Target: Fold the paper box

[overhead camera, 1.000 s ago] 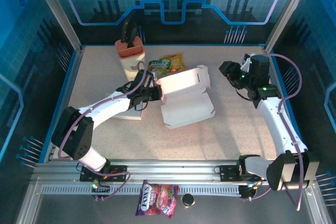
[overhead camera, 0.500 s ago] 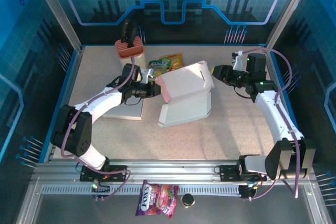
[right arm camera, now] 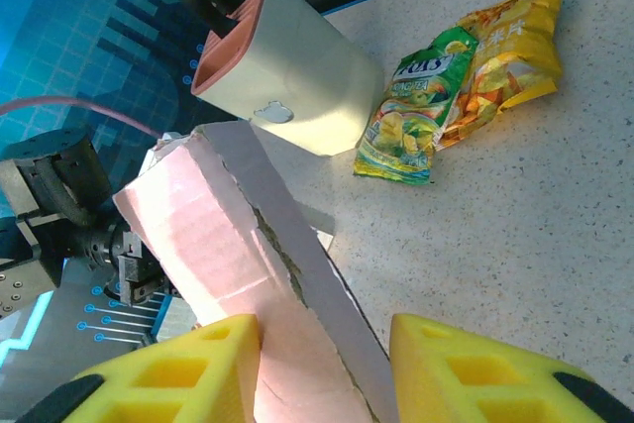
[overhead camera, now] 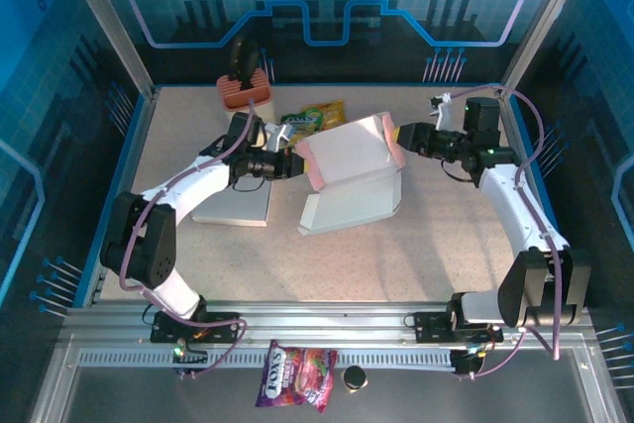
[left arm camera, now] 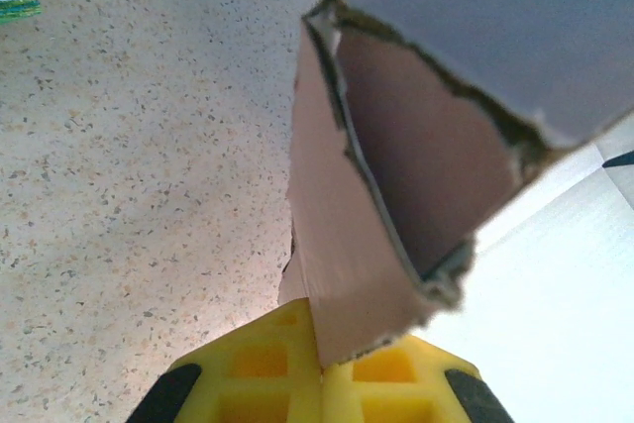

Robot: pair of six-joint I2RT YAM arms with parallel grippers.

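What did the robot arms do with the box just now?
The right gripper swung left to the box lid's edge, jaws now around it. The left gripper, shut on the lid's other edge, tipped it up more. The snack bags and the cup stayed put.

White arm links, black joints, pink cables, yellow jaws.

paper box white, pinkish inner flaps; table beige speckled; snack bags green and yellow; cream container with terracotta rim; yellow fingertips.
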